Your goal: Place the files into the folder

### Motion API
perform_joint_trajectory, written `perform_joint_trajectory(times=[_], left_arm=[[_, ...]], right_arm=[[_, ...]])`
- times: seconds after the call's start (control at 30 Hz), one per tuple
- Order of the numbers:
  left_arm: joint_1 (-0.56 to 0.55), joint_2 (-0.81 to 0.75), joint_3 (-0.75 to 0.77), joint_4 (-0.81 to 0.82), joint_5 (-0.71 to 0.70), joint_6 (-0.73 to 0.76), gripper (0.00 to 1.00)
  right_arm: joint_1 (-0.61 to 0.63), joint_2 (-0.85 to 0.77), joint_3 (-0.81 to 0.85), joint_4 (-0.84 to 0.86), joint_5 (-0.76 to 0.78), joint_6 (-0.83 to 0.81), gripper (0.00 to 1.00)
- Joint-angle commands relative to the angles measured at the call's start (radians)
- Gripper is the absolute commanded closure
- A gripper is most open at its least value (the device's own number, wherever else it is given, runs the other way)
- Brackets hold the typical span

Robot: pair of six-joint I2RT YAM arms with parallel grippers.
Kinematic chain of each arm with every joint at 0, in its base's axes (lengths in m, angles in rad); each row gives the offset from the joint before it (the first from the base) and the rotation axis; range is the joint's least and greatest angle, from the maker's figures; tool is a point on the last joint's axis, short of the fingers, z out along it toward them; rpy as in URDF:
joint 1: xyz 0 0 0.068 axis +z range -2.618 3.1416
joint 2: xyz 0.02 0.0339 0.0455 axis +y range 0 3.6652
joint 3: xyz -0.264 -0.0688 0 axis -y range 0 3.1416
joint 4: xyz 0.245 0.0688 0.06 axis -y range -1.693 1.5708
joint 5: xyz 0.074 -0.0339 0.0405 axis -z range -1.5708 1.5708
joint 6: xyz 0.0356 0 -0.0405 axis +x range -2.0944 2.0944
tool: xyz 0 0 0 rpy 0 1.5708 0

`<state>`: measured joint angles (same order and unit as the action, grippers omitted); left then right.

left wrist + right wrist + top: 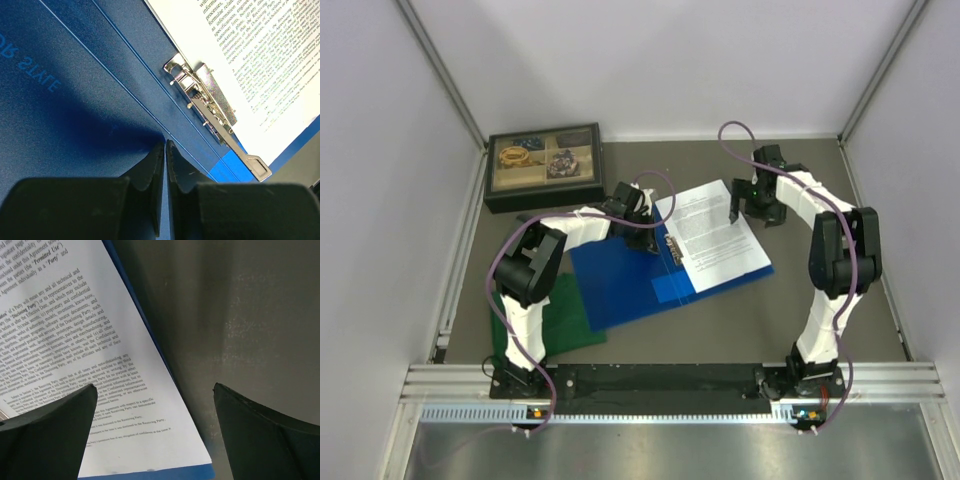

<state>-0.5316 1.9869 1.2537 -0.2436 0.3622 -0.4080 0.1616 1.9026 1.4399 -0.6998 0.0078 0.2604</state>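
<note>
1. Lying open mid-frame, the bright blue plastic clip folder (620,280) carries the white printed paper sheets (715,235) on its right half.
2. Right gripper (752,210): jaws spread above the sheets' edge.
3. Left gripper (165,145): jaws pressed together, empty; next probably closing the cover.

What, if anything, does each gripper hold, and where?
Nothing. Right gripper open over the printed sheets' edge; left gripper shut, empty, over the blue folder.

The files (715,235) lie on the right leaf of the open folder (615,280), right of its clip (210,107). My left claw (165,145) is just left of that clip. A box (543,165) sits behind it, leftward.
</note>
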Motion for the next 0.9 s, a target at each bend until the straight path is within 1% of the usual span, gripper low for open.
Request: perform_joint_trajectory(times=[0.0, 0.03, 0.13, 0.2, 0.33, 0.4, 0.47, 0.6, 0.7, 0.83, 0.87], left_arm=[[-0.008, 0.081, -0.073, -0.122, -0.094, 0.052, 0.89], [-0.008, 0.081, -0.071, -0.122, -0.094, 0.052, 0.89], [-0.01, 0.081, -0.071, -0.122, -0.095, 0.052, 0.89], [-0.01, 0.082, -0.071, -0.122, -0.095, 0.052, 0.89], [-0.01, 0.082, -0.069, -0.122, -0.094, 0.052, 0.9], [-0.008, 0.081, -0.071, -0.122, -0.094, 0.052, 0.9], [-0.008, 0.079, -0.073, -0.12, -0.092, 0.052, 0.9], [-0.008, 0.078, -0.076, -0.117, -0.091, 0.054, 0.9], [-0.01, 0.078, -0.076, -0.117, -0.089, 0.055, 0.9], [-0.008, 0.081, -0.073, -0.117, -0.088, 0.054, 0.9], [-0.01, 0.084, -0.073, -0.117, -0.088, 0.054, 0.9]], right_arm=[[0.026, 0.024, 0.011, -0.001, -0.003, -0.089, 0.01], [0.029, 0.029, 0.011, -0.001, -0.04, -0.089, 0.01], [0.042, 0.036, 0.004, 0.003, -0.081, -0.076, 0.01], [0.078, 0.029, -0.009, 0.008, -0.089, -0.061, 0.01], [0.095, 0.003, -0.032, 0.022, -0.124, -0.027, 0.01], [0.093, -0.004, -0.035, 0.022, -0.105, -0.027, 0.01], [0.089, -0.01, -0.026, 0.008, -0.048, -0.036, 0.01], [0.062, -0.036, -0.038, 0.006, -0.035, -0.046, 0.01], [0.058, -0.065, -0.062, 0.019, 0.012, -0.061, 0.01], [0.053, -0.048, -0.072, 0.019, -0.003, -0.063, 0.01], [0.055, -0.045, -0.082, 0.028, -0.028, -0.058, 0.01]])
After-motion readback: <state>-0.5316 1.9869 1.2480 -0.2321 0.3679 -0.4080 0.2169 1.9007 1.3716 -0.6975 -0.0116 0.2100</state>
